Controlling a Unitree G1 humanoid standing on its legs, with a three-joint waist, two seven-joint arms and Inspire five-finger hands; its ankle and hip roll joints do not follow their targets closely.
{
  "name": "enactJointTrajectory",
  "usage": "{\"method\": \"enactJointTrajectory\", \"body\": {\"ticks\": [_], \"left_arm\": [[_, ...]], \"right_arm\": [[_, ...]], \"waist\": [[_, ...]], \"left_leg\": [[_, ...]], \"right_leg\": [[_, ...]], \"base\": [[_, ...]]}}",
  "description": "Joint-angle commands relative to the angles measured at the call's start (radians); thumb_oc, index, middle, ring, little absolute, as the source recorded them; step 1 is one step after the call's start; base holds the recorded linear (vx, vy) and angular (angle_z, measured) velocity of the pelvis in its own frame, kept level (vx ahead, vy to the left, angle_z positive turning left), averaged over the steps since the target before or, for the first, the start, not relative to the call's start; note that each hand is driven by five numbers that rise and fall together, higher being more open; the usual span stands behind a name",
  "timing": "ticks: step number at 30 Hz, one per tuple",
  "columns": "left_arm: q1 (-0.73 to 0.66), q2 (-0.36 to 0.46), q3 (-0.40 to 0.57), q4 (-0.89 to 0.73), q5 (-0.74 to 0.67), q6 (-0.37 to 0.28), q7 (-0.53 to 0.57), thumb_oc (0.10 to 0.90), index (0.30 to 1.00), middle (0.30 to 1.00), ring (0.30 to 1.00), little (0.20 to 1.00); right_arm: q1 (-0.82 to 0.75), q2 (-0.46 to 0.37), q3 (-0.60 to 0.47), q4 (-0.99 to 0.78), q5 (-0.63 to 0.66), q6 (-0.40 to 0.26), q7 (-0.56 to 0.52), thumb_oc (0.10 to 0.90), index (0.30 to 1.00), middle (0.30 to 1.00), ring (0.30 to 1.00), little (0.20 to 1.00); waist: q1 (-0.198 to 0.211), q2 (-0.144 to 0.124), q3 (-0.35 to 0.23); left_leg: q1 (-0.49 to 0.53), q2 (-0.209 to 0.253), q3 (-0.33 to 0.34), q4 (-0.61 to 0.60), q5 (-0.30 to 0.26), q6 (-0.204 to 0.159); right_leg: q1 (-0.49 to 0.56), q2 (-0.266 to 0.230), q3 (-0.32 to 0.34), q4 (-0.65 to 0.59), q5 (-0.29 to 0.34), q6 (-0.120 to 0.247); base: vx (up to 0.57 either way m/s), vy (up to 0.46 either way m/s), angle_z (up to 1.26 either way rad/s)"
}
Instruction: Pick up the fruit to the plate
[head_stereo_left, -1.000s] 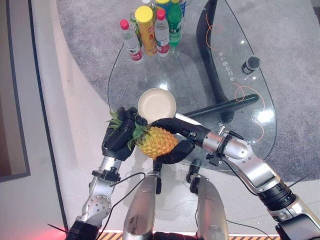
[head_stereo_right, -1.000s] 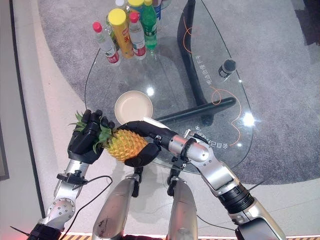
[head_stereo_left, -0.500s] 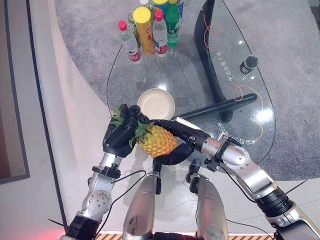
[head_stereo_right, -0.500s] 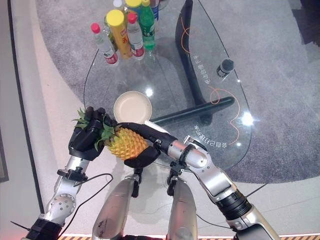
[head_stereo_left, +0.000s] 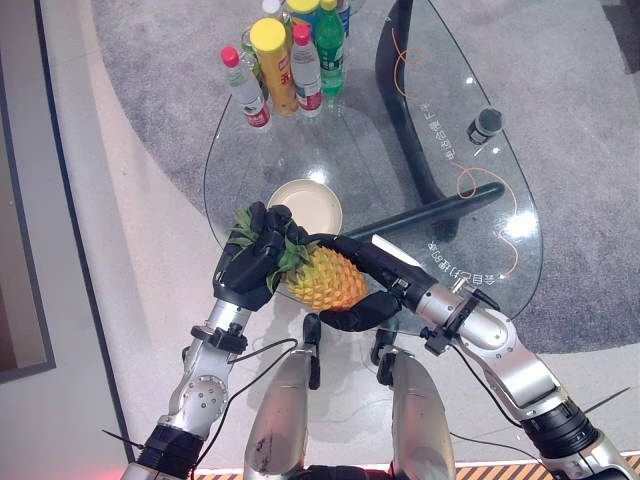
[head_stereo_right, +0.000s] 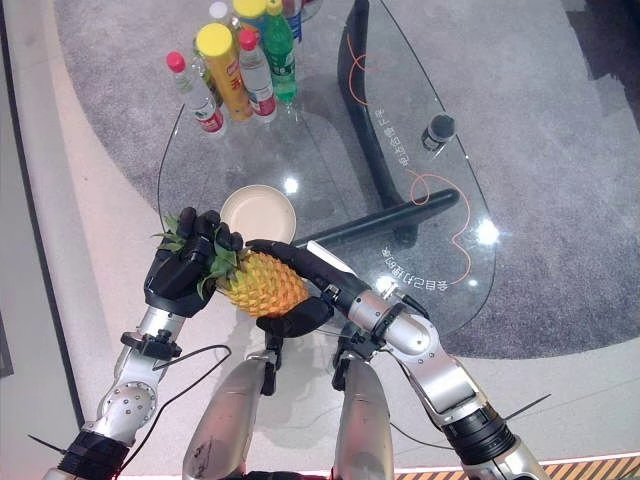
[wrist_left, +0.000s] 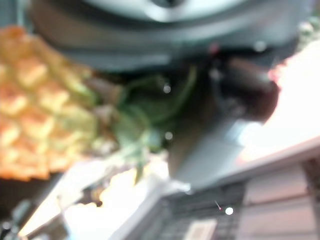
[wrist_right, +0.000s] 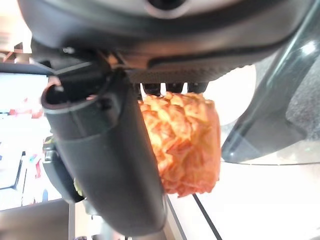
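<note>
In the left eye view I see the pineapple (head_stereo_left: 322, 278) held just short of the plate (head_stereo_left: 305, 206) at the glass table's (head_stereo_left: 400, 150) near edge. My left hand (head_stereo_left: 252, 268) curls round its leaves; my right hand (head_stereo_left: 368, 290) cups its body. In the right wrist view the thumb (wrist_right: 107, 165) is opening away from the fruit.

Beyond my right fingers (head_stereo_left: 345, 247), white characters are showing on the glass table (head_stereo_left: 470, 215); I am not managing to read them, nor the bottle (head_stereo_left: 306, 70) labels.
</note>
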Motion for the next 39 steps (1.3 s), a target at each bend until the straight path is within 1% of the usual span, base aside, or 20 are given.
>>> {"method": "enactJointTrajectory", "body": {"ticks": [1, 6, 13, 16, 19, 22, 23, 28, 31, 32, 33, 35, 37, 38, 39], "left_arm": [[-0.028, -0.020, 0.037, -0.255, -0.021, -0.056, -0.162, 0.100, 0.300, 0.300, 0.300, 0.200], [-0.009, -0.012, 0.059, -0.252, -0.019, -0.058, -0.173, 0.100, 0.300, 0.300, 0.300, 0.200], [-0.006, -0.008, 0.090, -0.245, -0.009, -0.069, -0.173, 0.100, 0.300, 0.300, 0.300, 0.200], [-0.001, -0.004, 0.103, -0.243, -0.004, -0.076, -0.175, 0.100, 0.300, 0.300, 0.300, 0.200], [0.002, 0.000, 0.115, -0.243, 0.019, -0.105, -0.168, 0.100, 0.300, 0.300, 0.300, 0.200], [-0.002, 0.006, 0.134, -0.244, 0.056, -0.166, -0.149, 0.100, 0.300, 0.300, 0.300, 0.200], [-0.006, 0.011, 0.138, -0.242, 0.069, -0.192, -0.136, 0.100, 0.300, 0.300, 0.300, 0.200], [-0.034, 0.021, 0.156, -0.226, 0.120, -0.252, -0.088, 0.100, 0.300, 0.300, 0.300, 0.200], [-0.052, 0.022, 0.166, -0.214, 0.206, -0.306, -0.018, 0.100, 0.300, 0.300, 0.300, 0.200], [-0.055, 0.027, 0.169, -0.213, 0.250, -0.326, 0.025, 0.100, 0.300, 0.300, 0.300, 0.200], [-0.057, 0.032, 0.175, -0.208, 0.280, -0.337, 0.074, 0.100, 0.300, 0.300, 0.300, 0.200], [-0.056, 0.032, 0.179, -0.202, 0.304, -0.337, 0.128, 0.100, 0.300, 0.300, 0.300, 0.200], [-0.058, 0.033, 0.189, -0.187, 0.327, -0.346, 0.151, 0.100, 0.300, 0.300, 0.300, 0.200], [-0.058, 0.030, 0.192, -0.178, 0.365, -0.361, 0.177, 0.100, 0.300, 0.300, 0.300, 0.200], [-0.058, 0.028, 0.193, -0.178, 0.391, -0.369, 0.199, 0.100, 0.300, 0.300, 0.300, 0.200]], "right_arm": [[0.000, -0.042, -0.147, -0.072, -0.002, -0.060, -0.109, 0.800, 0.900, 0.900, 0.900, 0.900], [0.050, -0.053, -0.209, -0.064, -0.012, -0.076, -0.146, 0.800, 0.900, 0.900, 0.900, 0.900], [0.083, -0.059, -0.257, -0.054, -0.021, -0.063, -0.155, 0.800, 0.900, 0.900, 0.900, 0.900], [0.102, -0.056, -0.269, -0.048, -0.017, -0.062, -0.155, 0.800, 0.900, 0.900, 0.900, 0.900], [0.115, -0.055, -0.273, -0.044, -0.015, -0.058, -0.143, 0.800, 0.900, 0.900, 0.900, 0.900], [0.123, -0.053, -0.268, -0.048, -0.010, -0.044, -0.119, 0.800, 0.900, 0.900, 0.900, 0.900], [0.121, -0.055, -0.263, -0.046, -0.007, -0.038, -0.111, 0.800, 0.900, 0.900, 0.900, 0.900], [0.114, -0.050, -0.235, -0.027, -0.004, -0.021, -0.088, 0.800, 0.900, 0.900, 0.900, 0.900], [0.107, -0.045, -0.215, -0.020, -0.002, -0.001, -0.090, 0.800, 0.900, 0.900, 0.900, 0.900], [0.105, -0.046, -0.209, -0.021, 0.001, 0.010, -0.088, 0.800, 0.900, 0.900, 0.900, 0.900], [0.105, -0.047, -0.202, -0.016, 0.003, 0.015, -0.085, 0.800, 0.900, 0.900, 0.900, 0.900], [0.106, -0.046, -0.194, -0.008, 0.007, 0.027, -0.074, 0.800, 0.900, 0.900, 0.900, 0.900], [0.109, -0.043, -0.179, 0.007, 0.003, 0.041, -0.057, 0.800, 0.900, 0.900, 0.900, 0.900], [0.110, -0.041, -0.167, 0.016, -0.006, 0.066, -0.040, 0.800, 0.900, 0.900, 0.900, 0.900], [0.111, -0.039, -0.158, 0.020, -0.007, 0.078, -0.031, 0.800, 0.900, 0.900, 0.900, 0.900]], "waist": [[-0.006, 0.016, -0.027], [-0.014, 0.014, -0.027], [-0.026, 0.011, -0.027], [-0.029, 0.010, -0.027], [-0.030, 0.011, -0.027], [-0.031, 0.012, -0.027], [-0.031, 0.012, -0.027], [-0.029, 0.015, -0.027], [-0.029, 0.016, -0.027], [-0.028, 0.016, -0.027], [-0.027, 0.017, -0.027], [-0.026, 0.016, -0.027], [-0.026, 0.015, -0.027], [-0.025, 0.014, -0.027], [-0.024, 0.014, -0.027]], "left_leg": [[0.039, -0.069, 0.027, 0.067, -0.119, 0.040], [0.044, -0.067, 0.030, 0.064, -0.122, 0.042], [0.041, -0.060, 0.034, 0.065, -0.120, 0.042], [0.044, -0.057, 0.036, 0.069, -0.127, 0.042], [0.045, -0.057, 0.035, 0.068, -0.126, 0.043], [0.040, -0.056, 0.035, 0.071, -0.126, 0.041], [0.040, -0.055, 0.035, 0.072, -0.126, 0.040], [0.032, -0.055, 0.032, 0.080, -0.126, 0.037], [0.022, -0.057, 0.029, 0.084, -0.121, 0.037], [0.020, -0.057, 0.029, 0.086, -0.121, 0.037], [0.018, -0.057, 0.029, 0.088, -0.120, 0.036], [0.017, -0.057, 0.028, 0.095, -0.126, 0.037], [0.012, -0.055, 0.032, 0.100, -0.127, 0.036], [0.006, -0.053, 0.033, 0.103, -0.127, 0.035], [0.002, -0.053, 0.032, 0.104, -0.126, 0.035]], "right_leg": [[0.044, 0.045, -0.050, 0.065, -0.001, 0.044], [0.042, 0.044, -0.049, 0.071, 0.004, 0.050], [0.035, 0.045, -0.046, 0.074, 0.009, 0.053], [0.036, 0.044, -0.044, 0.082, 0.002, 0.056], [0.035, 0.044, -0.043, 0.085, 0.001, 0.056], [0.027, 0.043, -0.041, 0.093, -0.002, 0.056], [0.027, 0.043, -0.040, 0.094, -0.004, 0.056], [0.018, 0.043, -0.036, 0.104, -0.011, 0.054], [0.009, 0.045, -0.031, 0.106, -0.010, 0.051], [0.007, 0.045, -0.031, 0.108, -0.011, 0.051], [0.007, 0.045, -0.030, 0.108, -0.012, 0.050], [0.006, 0.045, -0.028, 0.114, -0.019, 0.052], [0.002, 0.044, -0.027, 0.116, -0.020, 0.053], [-0.002, 0.043, -0.026, 0.117, -0.021, 0.052], [-0.006, 0.044, -0.025, 0.118, -0.023, 0.052]], "base": [[0.00, 0.000, 0.00], [0.00, 0.000, 0.00], [0.00, 0.000, 0.00], [0.00, 0.000, 0.00], [0.00, 0.000, 0.00], [0.00, 0.005, -0.01], [0.00, 0.000, 0.00], [0.00, 0.000, 0.00], [0.00, 0.000, 0.00], [0.00, 0.000, 0.00], [0.03, 0.020, 0.01], [0.02, 0.008, 0.00], [0.00, 0.000, 0.00], [0.00, 0.000, 0.00], [0.00, 0.000, 0.00]]}}
